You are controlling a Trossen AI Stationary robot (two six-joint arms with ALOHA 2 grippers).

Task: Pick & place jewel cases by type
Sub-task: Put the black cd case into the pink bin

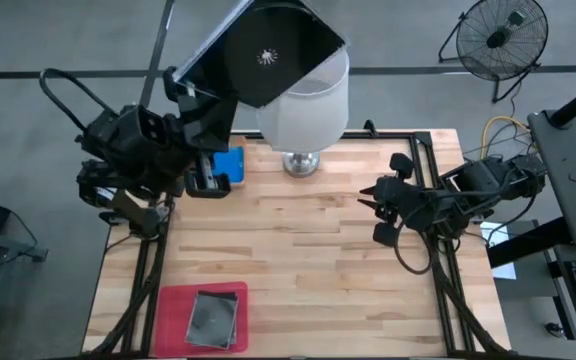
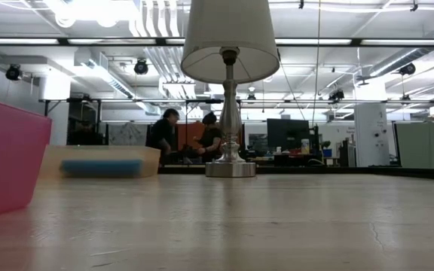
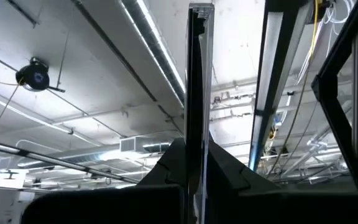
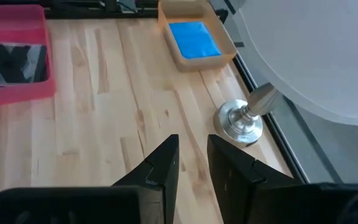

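Note:
My left gripper (image 1: 200, 100) is raised high over the table's far left and is shut on a dark grey-transparent jewel case (image 1: 266, 55), which shows a round disc. The left wrist view sees that case edge-on (image 3: 199, 93) against the ceiling. A blue jewel case (image 1: 229, 165) lies flat in the orange tray (image 4: 166, 14) at the far left. Dark cases (image 1: 213, 318) lie stacked in the pink tray (image 1: 173, 305) at the near left. My right gripper (image 4: 191, 165) hangs above the table's right side, fingers slightly open with nothing between them. My left gripper pinches the dark case's two flat faces between its two fingers, at the case's lower edge (image 3: 194, 163). The fingers slant upward from below. The case stands up out of the fingers, tilted, far above the table and clear of everything.
A lamp with a white shade (image 1: 306, 100) and a metal foot (image 4: 240, 121) stands at the table's far middle, close beside the raised case. Bare wood (image 1: 308, 260) fills the middle and near right. A fan (image 1: 495, 38) stands off the table. People sit in the room beyond.

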